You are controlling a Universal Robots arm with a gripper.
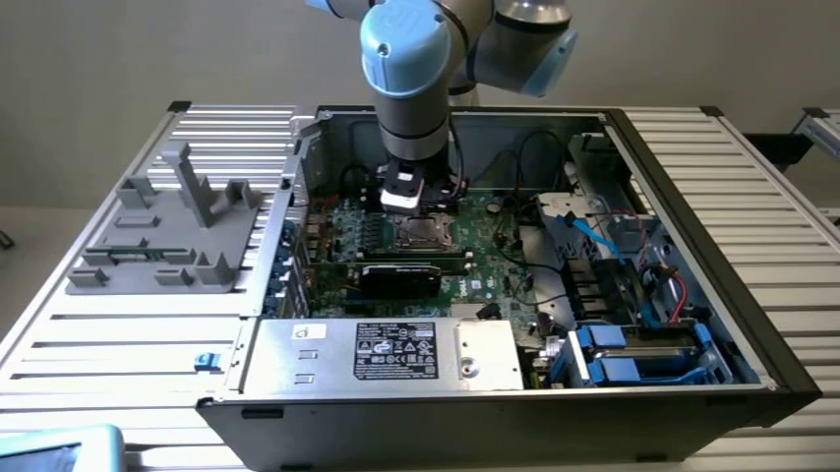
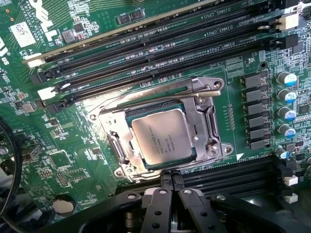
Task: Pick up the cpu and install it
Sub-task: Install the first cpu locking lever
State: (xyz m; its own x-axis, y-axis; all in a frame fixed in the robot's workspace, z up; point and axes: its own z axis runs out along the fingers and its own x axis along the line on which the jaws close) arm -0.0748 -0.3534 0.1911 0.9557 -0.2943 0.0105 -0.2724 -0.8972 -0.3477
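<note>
Exterior view: even, soft overhead light, fairly bright. The slatted table [image 1: 157,324] read pale and a bit washed out, w/ no hard shadows. Inside of the computer case [image 1: 735,324] was darker, esp. along the far wall. The arm [image 1: 413,69] carried a soft highlight on its blue cap and was cropped at the top. Focus was OK overall but fine board detail was mushy.

Wrist view: brighter, closer, sharper in the middle. Glare hit the cpu [image 2: 163,136] lid and the socket frame [image 2: 209,121], plus a hot patch just beside it on the motherboard [image 2: 73,160]. The gripper [image 2: 170,187] was dark, near-silhouette and soft. Corners looked dimmer and slightly blurred.
</note>
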